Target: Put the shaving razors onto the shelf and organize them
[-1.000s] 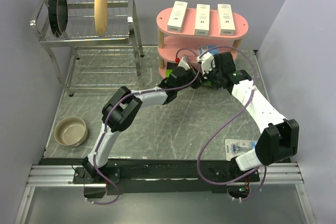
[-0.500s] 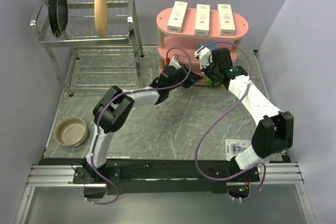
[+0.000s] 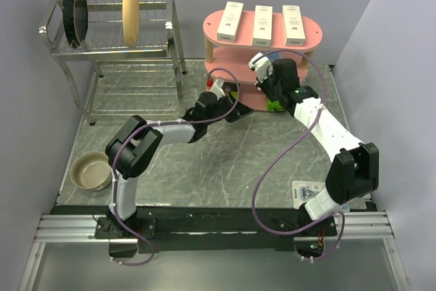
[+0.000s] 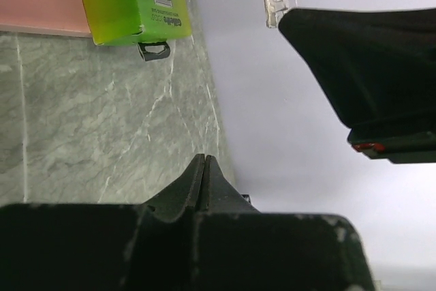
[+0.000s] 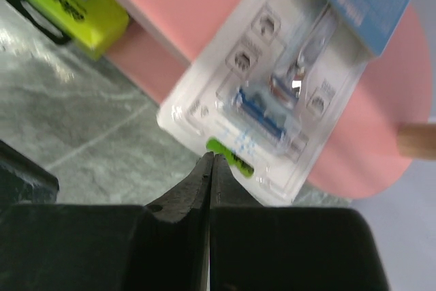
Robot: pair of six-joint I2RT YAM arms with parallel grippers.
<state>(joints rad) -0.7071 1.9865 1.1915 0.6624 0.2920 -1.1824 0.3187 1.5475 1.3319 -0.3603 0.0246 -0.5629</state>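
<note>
Now left gripper (image 4: 204,165) and right gripper (image 5: 211,161) hovering by shelf (image 3: 312,33), both pinched together, holding nothing. White boxes (image 3: 262,25) lying on top tier, shelved pack (image 5: 286,93) on middle. Next likely needing right reaching back for loose pack (image 3: 308,191).

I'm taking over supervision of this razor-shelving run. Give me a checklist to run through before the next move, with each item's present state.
1. Left hand shut and empty: ok.
2. Right hand shut and empty: ok.
3. Three white boxes in a row on the shelf's top tier: ok.
4. Blister pack fully on the middle tier's board: not ok, a corner overhangs.
5. All razors shelved: not ok, a second blister pack lies at the table's near right corner.
6. Lime-green box joined by its twin: cannot tell.
</note>
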